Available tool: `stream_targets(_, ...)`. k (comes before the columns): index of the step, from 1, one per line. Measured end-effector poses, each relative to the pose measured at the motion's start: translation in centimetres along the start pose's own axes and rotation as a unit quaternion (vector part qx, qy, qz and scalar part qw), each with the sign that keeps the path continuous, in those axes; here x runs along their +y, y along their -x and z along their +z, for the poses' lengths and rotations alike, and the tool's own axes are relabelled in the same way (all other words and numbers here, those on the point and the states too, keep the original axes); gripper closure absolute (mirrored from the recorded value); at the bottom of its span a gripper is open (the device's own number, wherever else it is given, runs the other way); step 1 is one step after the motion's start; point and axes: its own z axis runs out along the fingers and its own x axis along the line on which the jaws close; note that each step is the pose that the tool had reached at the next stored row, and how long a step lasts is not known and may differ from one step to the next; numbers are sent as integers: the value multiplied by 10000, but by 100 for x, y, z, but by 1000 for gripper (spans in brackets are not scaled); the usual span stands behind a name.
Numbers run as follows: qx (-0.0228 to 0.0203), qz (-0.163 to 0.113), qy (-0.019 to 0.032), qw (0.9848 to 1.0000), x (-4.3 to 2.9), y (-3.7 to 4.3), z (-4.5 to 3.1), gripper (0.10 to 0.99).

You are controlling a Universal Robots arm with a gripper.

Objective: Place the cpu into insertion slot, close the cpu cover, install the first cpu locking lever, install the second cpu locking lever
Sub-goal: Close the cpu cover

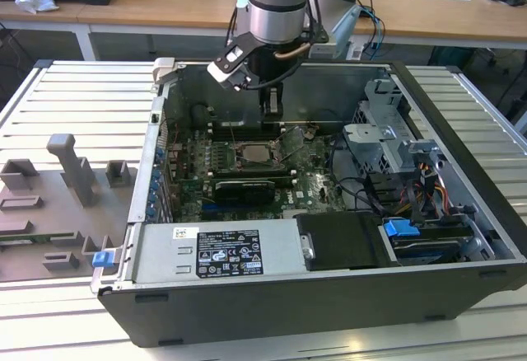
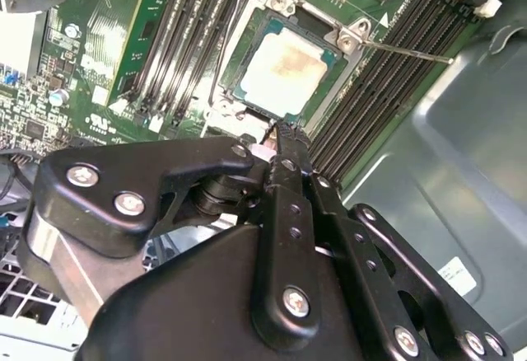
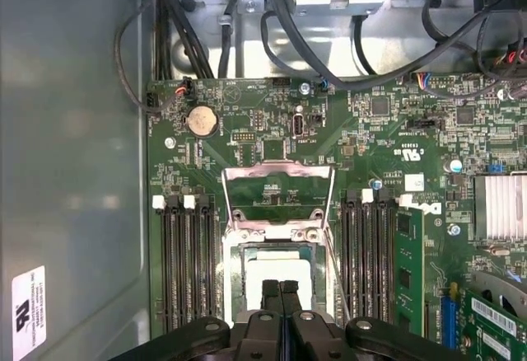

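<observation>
The cpu (image 2: 284, 72) lies flat in the insertion slot (image 2: 247, 35) on the green board, its pale metal top showing in both wrist views (image 3: 278, 272). The cpu cover (image 3: 278, 192) stands flipped open, a thin metal frame with green board visible through its window. A thin lever rod (image 2: 408, 49) sticks out beside the socket, raised. My gripper (image 2: 282, 133) hangs just above the cpu's edge, fingers (image 3: 270, 295) pressed together with nothing between them. In the exterior view the gripper (image 1: 272, 110) hovers inside the case over the socket (image 1: 257, 153).
Long black memory slots (image 3: 185, 262) flank the socket on both sides. Cables (image 3: 272, 23) run along the case wall. A black card (image 1: 240, 188), a power supply (image 1: 218, 252) and a drive cage (image 1: 387, 138) crowd the case. Grey fixtures (image 1: 70, 167) stand on the table at the exterior view's left.
</observation>
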Motion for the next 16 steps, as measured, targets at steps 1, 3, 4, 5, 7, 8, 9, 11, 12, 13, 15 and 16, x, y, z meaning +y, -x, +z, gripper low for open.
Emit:
stream_targets(1,-1,1,0,10000,17,0,-3,980)
stream_targets(3,-2,1,-1,10000,42,-1,-5,980)
stream_targets(4,-2,1,0,10000,51,-1,-5,980)
stream_targets(5,-2,1,-1,10000,59,-1,-5,980)
stream_targets(7,-2,1,-1,10000,74,-1,-6,980)
stream_targets(8,-2,1,0,10000,83,-2,-5,980)
stream_targets(9,-2,1,-1,10000,96,-2,-6,980)
stream_targets(11,-2,1,-1,10000,111,-2,-5,980)
stream_targets(12,-2,1,-1,10000,119,-2,-5,980)
stream_targets(13,-2,1,0,10000,125,-3,-5,980)
stream_targets(15,-2,1,0,10000,140,-3,-5,980)
stream_targets(16,-2,1,0,10000,146,-3,-5,980)
